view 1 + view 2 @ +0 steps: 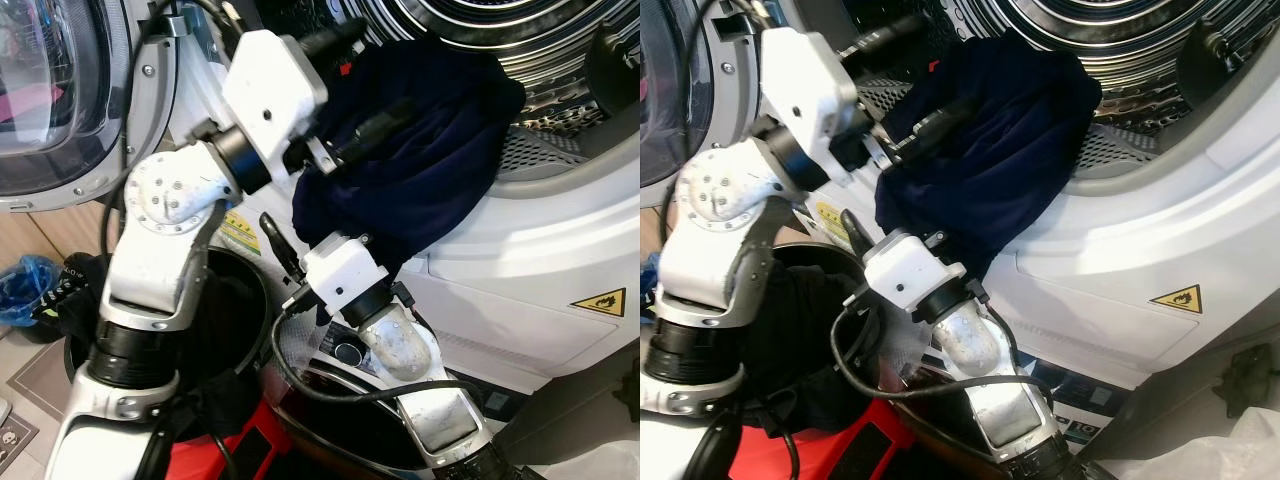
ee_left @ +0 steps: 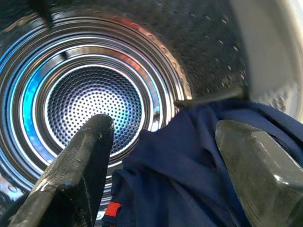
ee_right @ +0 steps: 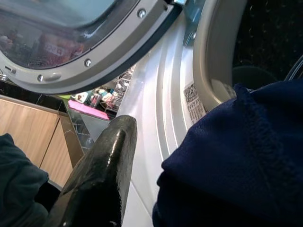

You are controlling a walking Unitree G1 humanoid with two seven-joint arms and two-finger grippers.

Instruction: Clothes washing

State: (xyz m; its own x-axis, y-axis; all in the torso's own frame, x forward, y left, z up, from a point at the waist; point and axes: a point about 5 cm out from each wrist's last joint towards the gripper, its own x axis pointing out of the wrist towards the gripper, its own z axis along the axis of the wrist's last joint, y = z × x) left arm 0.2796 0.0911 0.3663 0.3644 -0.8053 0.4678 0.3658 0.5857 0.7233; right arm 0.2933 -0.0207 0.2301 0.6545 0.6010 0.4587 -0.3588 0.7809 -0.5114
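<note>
The left tool (image 2: 165,156) is raised to the mouth of the washing machine drum (image 2: 94,101), its two black fingers (image 2: 80,165) spread wide apart with nothing between them. Just below and beyond them lies the dark navy garment (image 1: 420,170), bunched over the lower rim of the drum opening, part inside the steel drum and part hanging down the white front panel (image 1: 520,270).

The right tool (image 1: 285,250) sits lower, under the hanging edge of the garment. One black finger (image 3: 102,175) shows clearly, with the cloth just beside it; whether this tool is gripping the cloth or standing open cannot be told.

On the far left the round glass door (image 1: 50,90) stands swung open. Below the arms, near the robot, is a dark laundry basket (image 1: 235,320) with dark clothes in it. A yellow warning sticker (image 1: 600,300) marks the panel on the right.
</note>
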